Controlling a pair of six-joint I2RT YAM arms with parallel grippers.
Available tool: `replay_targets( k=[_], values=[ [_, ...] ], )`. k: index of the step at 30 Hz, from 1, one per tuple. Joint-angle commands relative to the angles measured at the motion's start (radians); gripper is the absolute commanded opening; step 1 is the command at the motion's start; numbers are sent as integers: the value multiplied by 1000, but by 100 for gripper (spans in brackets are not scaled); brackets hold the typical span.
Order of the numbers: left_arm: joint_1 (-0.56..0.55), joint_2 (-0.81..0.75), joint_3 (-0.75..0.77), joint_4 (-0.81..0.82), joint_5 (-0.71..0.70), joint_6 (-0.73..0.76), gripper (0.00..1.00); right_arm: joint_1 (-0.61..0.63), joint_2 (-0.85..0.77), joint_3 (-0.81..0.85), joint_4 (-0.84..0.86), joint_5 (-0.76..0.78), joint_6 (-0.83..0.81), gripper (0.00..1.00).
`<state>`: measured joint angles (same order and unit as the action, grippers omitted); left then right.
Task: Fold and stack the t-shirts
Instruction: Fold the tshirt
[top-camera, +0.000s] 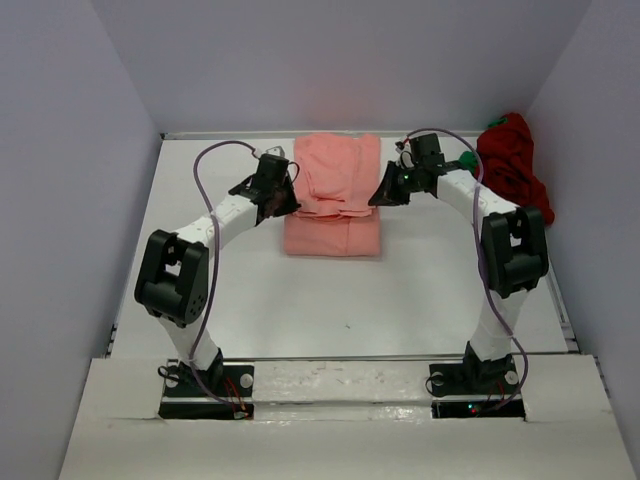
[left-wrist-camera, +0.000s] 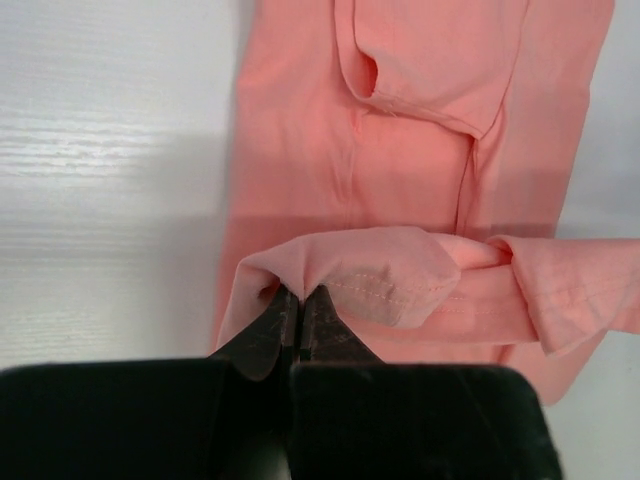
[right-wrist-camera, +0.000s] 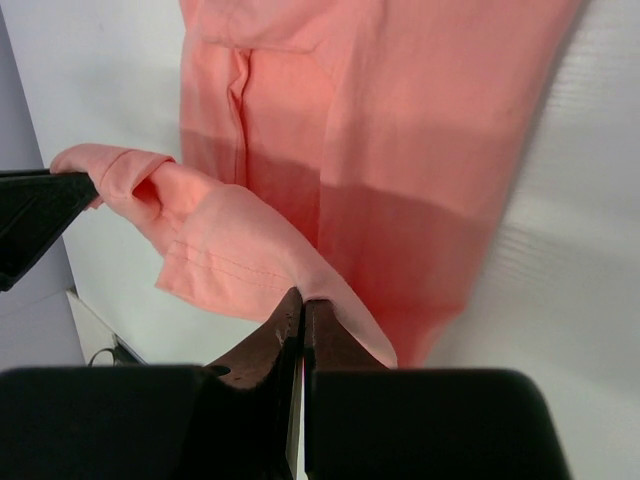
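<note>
We see the salmon-pink soft cloth short-sleeved t-shirt (top-camera: 335, 205) lying partly folded at the middle far part of the white bench (top-camera: 330, 300), between the two arms. The left fingers (left-wrist-camera: 272, 332) are pressed together on a fold of its left edge. The right fingers (right-wrist-camera: 275, 335) are pressed together on a stitched hem at its right edge. The pinched strip is lifted off the layers below and sags between the two holds. We judge the cloth light, limp and wholly without stiffness: it drapes from any hold and wrinkles readily. We judge that it is best taken at two points well apart on a hem or doubled edge, where the stitching gives the fingers something thicker to bite, and held taut between them so the fold lands flat. The dark red crumpled cloth t-shirt (top-camera: 512, 160) lies heaped at the far right corner, a bit of bright green cloth (top-camera: 494, 124) showing behind it
</note>
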<state>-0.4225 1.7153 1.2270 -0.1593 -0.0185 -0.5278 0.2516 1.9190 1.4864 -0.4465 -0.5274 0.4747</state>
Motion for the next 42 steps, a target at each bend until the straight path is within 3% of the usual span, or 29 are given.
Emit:
replay_targets(
  k=[1, 17, 21, 23, 27, 32, 38, 42],
  values=[
    [24, 20, 72, 4, 14, 31, 0, -21, 31, 83, -14, -5, -24, 0],
    [30, 182, 242, -5, 31, 66, 0, -49, 187, 282, -69, 26, -45, 0],
    [31, 230, 261, 1, 37, 71, 4, -49, 248, 305, -69, 29, -50, 0],
    [33, 256, 270, 4, 38, 75, 8, -49, 273, 328, -67, 27, -51, 0],
    [37, 286, 267, 20, 29, 80, 39, -58, 330, 360, -61, 27, -47, 0],
    [63, 308, 258, 29, 34, 81, 47, -77, 382, 388, -35, 27, -45, 0],
    [80, 302, 244, 35, 29, 80, 68, -86, 397, 407, -17, 38, -48, 0],
    [83, 291, 232, 40, 29, 80, 71, -86, 380, 394, 17, 43, -48, 0]
  ],
)
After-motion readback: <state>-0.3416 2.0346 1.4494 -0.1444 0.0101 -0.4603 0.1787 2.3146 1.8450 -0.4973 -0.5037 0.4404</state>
